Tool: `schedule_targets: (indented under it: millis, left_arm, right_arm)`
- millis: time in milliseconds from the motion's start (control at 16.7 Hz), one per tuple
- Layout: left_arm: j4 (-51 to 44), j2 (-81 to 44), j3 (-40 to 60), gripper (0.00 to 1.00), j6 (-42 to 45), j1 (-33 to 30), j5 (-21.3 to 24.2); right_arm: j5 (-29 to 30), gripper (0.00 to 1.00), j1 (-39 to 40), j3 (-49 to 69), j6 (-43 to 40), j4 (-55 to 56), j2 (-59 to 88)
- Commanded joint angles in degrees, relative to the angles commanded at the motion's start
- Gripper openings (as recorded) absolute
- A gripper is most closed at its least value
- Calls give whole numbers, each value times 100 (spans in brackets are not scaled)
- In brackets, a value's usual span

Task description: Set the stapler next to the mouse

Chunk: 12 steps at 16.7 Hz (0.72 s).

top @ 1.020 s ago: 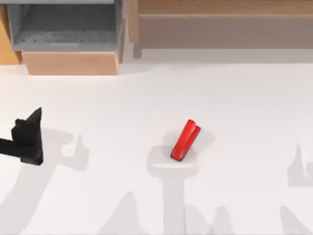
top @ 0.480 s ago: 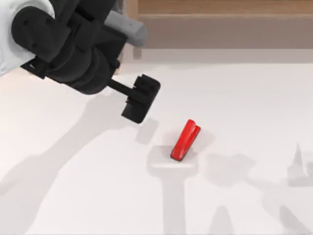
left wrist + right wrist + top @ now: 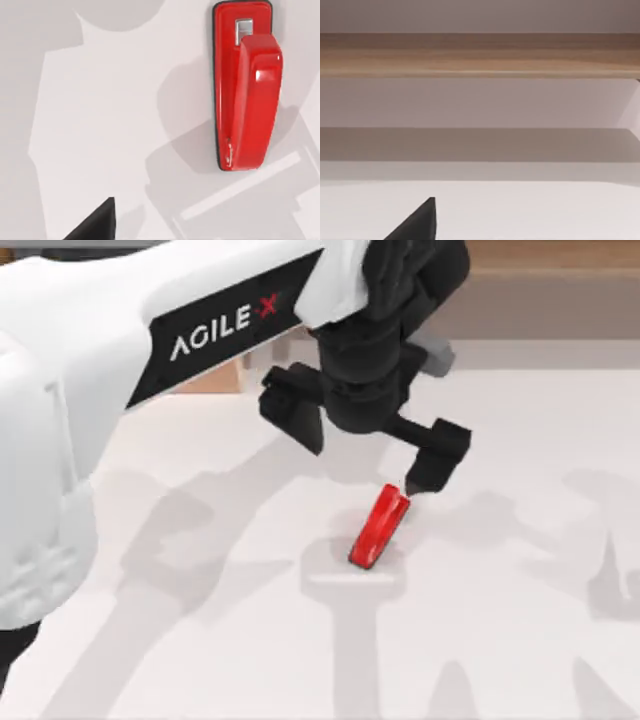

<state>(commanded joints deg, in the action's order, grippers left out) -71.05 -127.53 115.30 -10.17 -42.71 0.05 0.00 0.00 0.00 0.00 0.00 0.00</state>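
The left gripper point(image 3: 365, 440) hangs spread wide in the upper middle of the top view, one fingertip point(image 3: 418, 483) just above the stapler's point(image 3: 379, 527) upper end. The stapler point(image 3: 246, 87) lies flat on the white table point(image 3: 200, 640) near the frame's centre, tilted diagonally.

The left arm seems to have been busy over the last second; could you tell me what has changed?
The left gripper swept from the table's left edge toward the middle and now hangs open over the stapler's far end, not gripping it. The stapler has stayed put on the table.
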Motion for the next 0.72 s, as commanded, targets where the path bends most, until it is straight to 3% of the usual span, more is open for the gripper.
schedule_targets:
  millis: [300, 720]
  left_arm:
    - [-569, -1311, 1276, 100, -425, -110, 17]
    - [-617, -1458, 1398, 100, -472, -80, 15]
  right_arm:
    - [0, 100, 0, 0, 0, 0, 0]
    - [0, 100, 0, 0, 0, 0, 0]
